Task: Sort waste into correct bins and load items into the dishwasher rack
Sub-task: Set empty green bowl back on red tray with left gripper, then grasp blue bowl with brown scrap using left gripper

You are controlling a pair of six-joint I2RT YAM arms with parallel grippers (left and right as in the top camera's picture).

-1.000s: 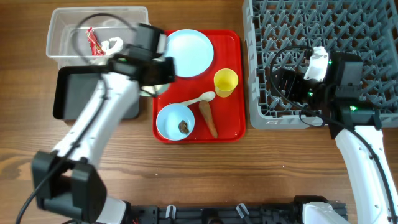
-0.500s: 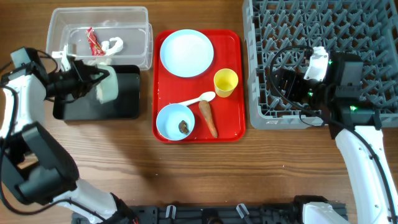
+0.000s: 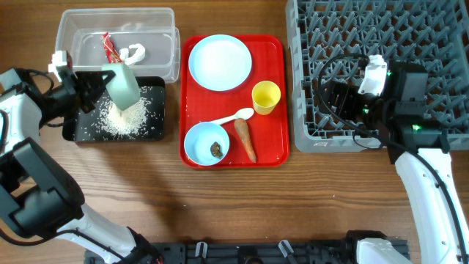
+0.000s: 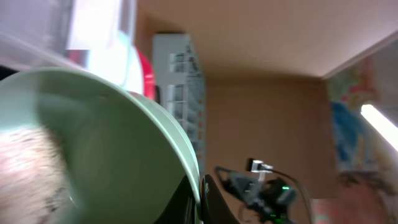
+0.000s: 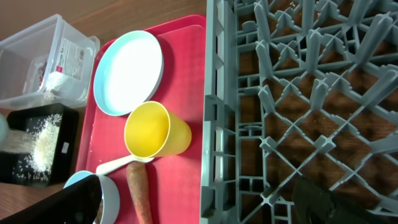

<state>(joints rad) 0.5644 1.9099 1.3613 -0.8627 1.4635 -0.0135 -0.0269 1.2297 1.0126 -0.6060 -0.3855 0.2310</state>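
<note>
The white rice grains lie heaped in the black tray at the overhead frame's left, under a tipped pale green bowl pinched at its rim by the left gripper. At right, the right gripper hangs over the dishwasher rack, fingers spread wide

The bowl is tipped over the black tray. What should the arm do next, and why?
Probably tip the bowl a little more over the black tray: rice is piled there, but the left wrist view shows some inside the bowl.
</note>
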